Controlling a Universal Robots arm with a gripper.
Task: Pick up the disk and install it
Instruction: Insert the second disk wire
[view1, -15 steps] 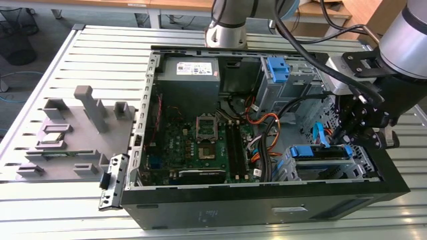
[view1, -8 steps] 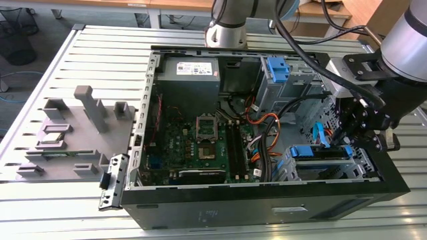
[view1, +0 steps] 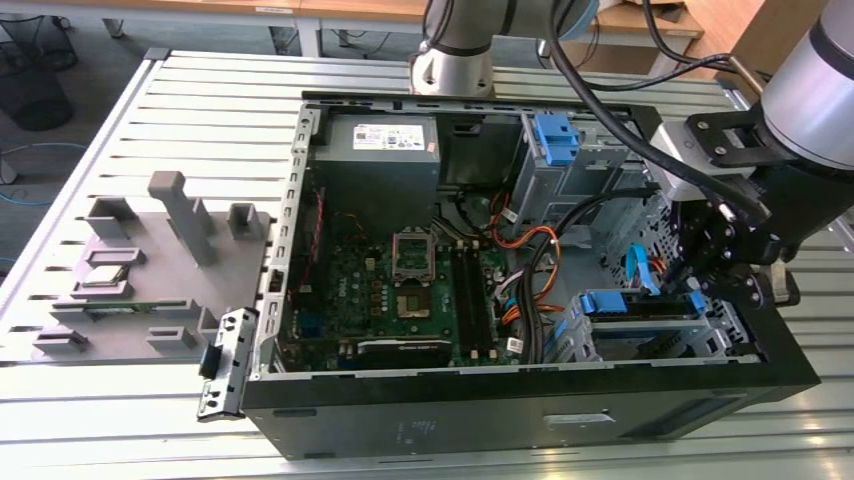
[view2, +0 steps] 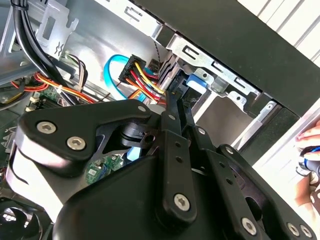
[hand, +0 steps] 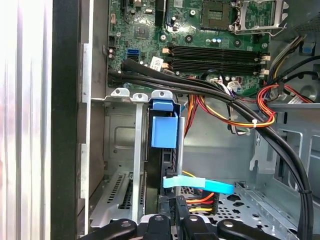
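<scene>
Item: gripper (view2: 175, 97). I am seeing the fingers drawn together, tips against the blue bracket of the disk (view2: 196, 82); whether they are actually pinching it I cannot tell.

Item: the disk (hand: 164, 132). It is standing on edge in a slot of the metal drive cage (hand: 120, 150), inside the open computer case (view1: 534, 420), at the exterior view's right.

Risks I am judging:
- the blue data cable (hand: 200, 184) and the red-yellow power wires (hand: 197, 202) are lying just beside the fingertips, so they may be snagging or getting crushed;
- the disk is sitting close between the cage rails, so any tilt may be jamming it.

Room: the black case wall (hand: 65, 125) is hemming one side and the black cable bundle (hand: 200, 87) is crossing near the other. I am finding open space only above the cage.
</scene>
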